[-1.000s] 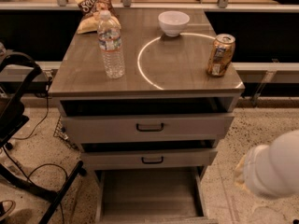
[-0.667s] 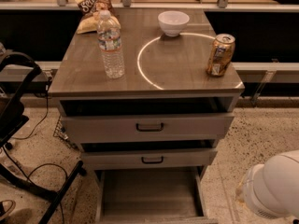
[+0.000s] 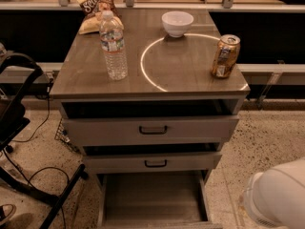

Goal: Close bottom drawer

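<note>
Bottom drawer (image 3: 152,197): lowest of three in the grey cabinet, pulled far out toward the camera, plain grey tray open to view from above. Front panel cut off by the lower border, handle not visible.

Directly above: middle drawer (image 3: 190,162), small black handle (image 3: 156,163) at centre, drawn out a little, dark gap along its top edge, front overhanging the rear of the open tray. Above that: top drawer (image 3: 200,128), taller front, wider black handle (image 3: 153,130), also standing slightly out from the cabinet, dark slot between it and the worktop (image 3: 190,75).

On the worktop: clear water bottle (image 3: 113,46) upright toward the left, white cap on. White bowl (image 3: 177,23) toward the back centre. Gold drink can (image 3: 226,56) upright near the right edge. Chip bag (image 3: 97,6) at the back left corner, just behind the bottle. Bright arc of light (image 3: 143,66) curving across the surface between bottle and can, passing just in front of the bowl.

Left of the cabinet: black metal frame (image 3: 24,123) and dark cables (image 3: 33,171) trailing over the speckled floor (image 3: 271,137).

Lower right corner: white rounded robot part (image 3: 281,199), off to the right of the open drawer and apart from it. End effector in the frame, shut; cannot tell whether anything held.
</note>
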{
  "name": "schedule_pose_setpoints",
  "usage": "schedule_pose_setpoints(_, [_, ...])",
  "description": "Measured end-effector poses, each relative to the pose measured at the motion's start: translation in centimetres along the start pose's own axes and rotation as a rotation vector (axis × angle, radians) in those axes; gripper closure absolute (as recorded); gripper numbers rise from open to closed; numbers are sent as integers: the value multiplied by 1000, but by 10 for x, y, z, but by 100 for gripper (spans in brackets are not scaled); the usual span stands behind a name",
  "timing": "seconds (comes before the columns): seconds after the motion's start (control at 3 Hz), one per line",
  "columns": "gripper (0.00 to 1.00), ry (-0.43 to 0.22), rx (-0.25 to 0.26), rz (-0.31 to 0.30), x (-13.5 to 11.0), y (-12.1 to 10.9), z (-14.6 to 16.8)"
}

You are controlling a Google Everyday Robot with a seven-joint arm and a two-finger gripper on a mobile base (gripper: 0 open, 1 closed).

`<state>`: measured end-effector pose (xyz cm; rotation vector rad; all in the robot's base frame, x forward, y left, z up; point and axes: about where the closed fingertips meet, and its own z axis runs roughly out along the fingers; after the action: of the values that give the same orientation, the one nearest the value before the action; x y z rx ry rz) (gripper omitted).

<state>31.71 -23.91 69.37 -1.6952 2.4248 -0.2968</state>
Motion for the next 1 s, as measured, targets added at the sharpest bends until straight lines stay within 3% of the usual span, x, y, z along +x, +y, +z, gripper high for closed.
schedule_pose_setpoints(0.33, [100,49,-26,-42,2,29,63])
schedule_pose_setpoints(0.67, [100,63,-155,-50,30,88,170])
schedule_pose_setpoints(1.0, [100,78,-215,19,50,111,221])
